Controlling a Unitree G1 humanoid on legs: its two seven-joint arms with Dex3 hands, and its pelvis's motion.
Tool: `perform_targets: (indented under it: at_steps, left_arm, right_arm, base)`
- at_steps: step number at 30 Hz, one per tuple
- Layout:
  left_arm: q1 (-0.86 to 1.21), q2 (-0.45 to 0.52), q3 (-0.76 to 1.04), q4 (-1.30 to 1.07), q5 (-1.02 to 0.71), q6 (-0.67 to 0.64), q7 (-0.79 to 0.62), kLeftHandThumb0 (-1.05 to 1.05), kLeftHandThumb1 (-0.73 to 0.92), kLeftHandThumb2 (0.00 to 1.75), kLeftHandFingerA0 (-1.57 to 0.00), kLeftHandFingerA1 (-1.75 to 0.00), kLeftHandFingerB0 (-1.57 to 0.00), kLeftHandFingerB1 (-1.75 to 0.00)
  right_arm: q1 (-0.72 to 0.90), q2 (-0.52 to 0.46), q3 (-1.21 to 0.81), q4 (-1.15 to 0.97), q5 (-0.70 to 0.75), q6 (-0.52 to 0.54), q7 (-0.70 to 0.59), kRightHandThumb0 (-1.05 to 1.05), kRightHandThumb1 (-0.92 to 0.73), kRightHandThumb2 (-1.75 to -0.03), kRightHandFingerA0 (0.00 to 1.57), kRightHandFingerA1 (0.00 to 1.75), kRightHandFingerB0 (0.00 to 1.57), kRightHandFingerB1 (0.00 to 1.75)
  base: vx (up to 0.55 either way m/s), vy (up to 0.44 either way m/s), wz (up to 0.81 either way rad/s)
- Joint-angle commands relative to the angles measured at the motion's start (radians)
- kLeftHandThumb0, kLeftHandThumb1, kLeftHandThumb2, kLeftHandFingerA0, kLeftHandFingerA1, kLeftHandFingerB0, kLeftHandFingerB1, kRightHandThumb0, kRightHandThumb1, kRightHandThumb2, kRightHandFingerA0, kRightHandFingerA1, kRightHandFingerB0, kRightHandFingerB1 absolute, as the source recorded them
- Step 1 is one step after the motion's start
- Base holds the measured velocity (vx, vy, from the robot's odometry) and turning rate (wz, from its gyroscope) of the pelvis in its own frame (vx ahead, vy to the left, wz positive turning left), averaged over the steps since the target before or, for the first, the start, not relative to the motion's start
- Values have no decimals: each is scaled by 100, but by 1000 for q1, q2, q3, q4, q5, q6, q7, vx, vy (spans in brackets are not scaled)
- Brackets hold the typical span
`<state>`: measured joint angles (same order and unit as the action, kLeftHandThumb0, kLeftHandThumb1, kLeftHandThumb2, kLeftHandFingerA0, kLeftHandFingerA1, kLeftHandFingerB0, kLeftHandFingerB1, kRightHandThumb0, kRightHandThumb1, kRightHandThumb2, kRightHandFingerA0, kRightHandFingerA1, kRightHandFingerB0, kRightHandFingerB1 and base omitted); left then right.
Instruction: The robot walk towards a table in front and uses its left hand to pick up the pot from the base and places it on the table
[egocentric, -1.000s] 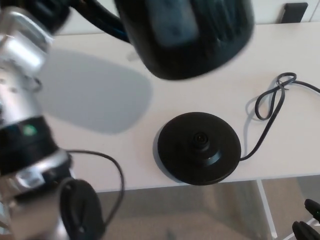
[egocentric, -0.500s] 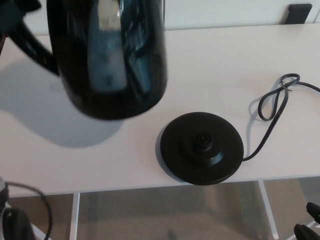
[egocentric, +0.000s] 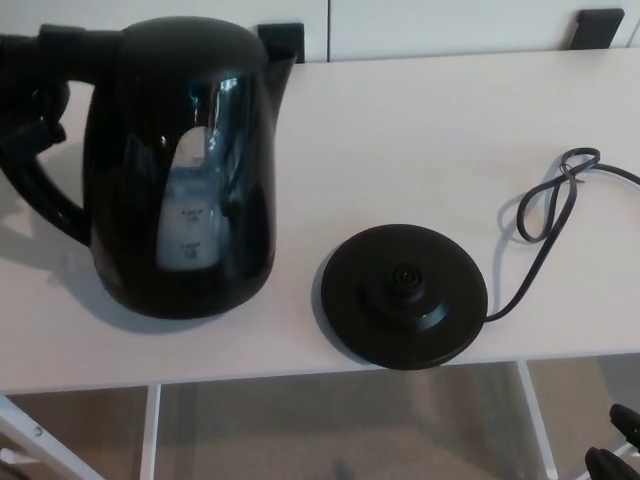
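The black pot (egocentric: 180, 170) is being lowered onto the white table (egocentric: 420, 120), just left of the round base (egocentric: 404, 296), not touching it. The left hand (egocentric: 30, 105) is by the pot's handle, and a bit of the right hand (egocentric: 615, 458) shows near right. The left grips the handle; the right is open and empty.

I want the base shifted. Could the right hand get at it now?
Probably yes: the base sits bare near the table's front edge, the kettle is apart to its left, and the right hand hangs below that edge.

Glossy black pot (egocentric: 180, 170), black base (egocentric: 405, 295) — white table (egocentric: 420, 130)
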<state>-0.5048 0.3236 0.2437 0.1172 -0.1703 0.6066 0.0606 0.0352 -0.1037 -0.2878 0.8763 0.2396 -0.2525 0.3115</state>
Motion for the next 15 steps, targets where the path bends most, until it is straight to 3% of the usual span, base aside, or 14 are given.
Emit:
perform_targets:
  at_steps: [1, 2, 3, 4, 5, 6, 7, 8, 12, 14, 15]
  left_arm:
    - [58, 193, -222, 98, 405, -667, 119, -28, 79, 65, -69, -159, -67, -120]
    - [54, 189, -220, 102, 399, -669, 121, -29, 79, 67, -71, -156, -69, -116]
    - [52, 183, -212, 102, 381, -668, 110, -30, 80, 67, -76, -140, -73, -102]
    - [50, 178, -203, 101, 360, -663, 91, -29, 76, 62, -79, -96, -76, -70]
    - [50, 175, -196, 98, 341, -656, 72, -29, 76, 62, -79, -96, -76, -70]
    - [56, 180, -156, 60, 197, -580, -137, -38, 59, 58, -39, -36, -33, -31]
    - [55, 190, -143, 43, 127, -520, -240, -29, 37, 91, 0, -48, 0, -47]
    - [56, 201, -140, 38, 94, -491, -298, -63, 39, 71, -9, -25, -9, -19]
    - [54, 253, -162, 36, 57, -453, -415, -59, 38, 77, -2, -21, -2, -17]
    - [48, 307, -193, 33, 43, -421, -511, -72, 43, 79, 0, -4, 0, -4]
    - [47, 315, -198, 34, 42, -420, -521, -72, 43, 79, 0, -4, 0, -4]
  right_arm:
    - [1, -12, -16, 19, 9, 1, -9, -26, -62, -67, 7, 31, 12, 36]
    - [0, -13, -13, 20, 3, -4, -14, -27, -64, -66, 7, 32, 15, 37]
    - [-2, -14, -13, 23, 4, -3, -13, -27, -65, -65, 8, 33, 17, 37]
    - [-5, -15, -14, 25, 4, -2, -13, -27, -66, -64, 8, 35, 18, 38]
    - [-8, -15, -14, 27, 4, -1, -14, -27, -66, -64, 8, 35, 18, 38]
    - [-9, -13, -15, 25, 5, 0, -17, -27, -66, -64, 8, 36, 19, 38]
    - [-7, -12, -17, 21, 9, 0, -13, -27, -65, -64, 8, 35, 17, 37]
    - [-5, -11, -17, 20, 11, 2, -11, -27, -65, -65, 8, 34, 16, 37]
    - [-2, -10, -16, 22, 8, -5, -10, -26, -66, -64, 7, 36, 17, 38]
    - [-7, -14, -14, 29, 6, 0, -9, -27, -66, -64, 8, 37, 17, 38]
    - [-9, -15, -14, 32, 6, 1, -9, -27, -66, -64, 8, 37, 17, 38]
  base:
    - [0, 0, 0]
    - [0, 0, 0]
    - [0, 0, 0]
    - [0, 0, 0]
    - [0, 0, 0]
    - [0, 0, 0]
    - [0, 0, 0]
    - [0, 0, 0]
    - [0, 0, 0]
    - [0, 0, 0]
    - [0, 0, 0]
